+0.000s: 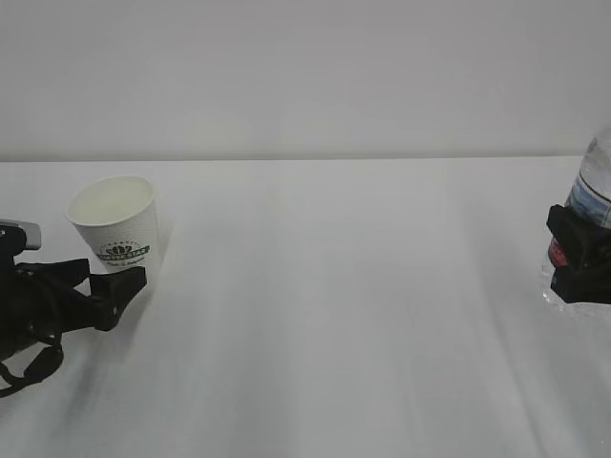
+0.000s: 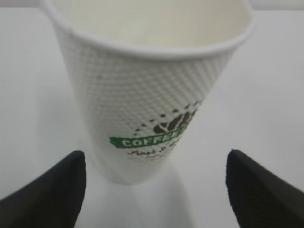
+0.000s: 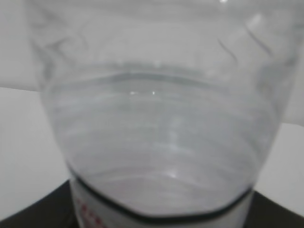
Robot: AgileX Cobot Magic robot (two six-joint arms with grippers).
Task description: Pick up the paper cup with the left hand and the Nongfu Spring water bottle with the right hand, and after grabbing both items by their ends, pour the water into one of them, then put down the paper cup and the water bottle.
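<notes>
White table (image 1: 334,315), paper cup (image 1: 115,224) upright

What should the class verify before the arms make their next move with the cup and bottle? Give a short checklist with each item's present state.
1. Paper cup upright on the table: ok.
2. Left gripper jaws spread wide, clear of the cup's sides: ok.
3. Cup lined up between the jaws: ok.
4. Right gripper clamped on the water bottle: ok.
5. Water visible in the bottle: ok.
6. Bottle cap off: cannot tell.
</notes>
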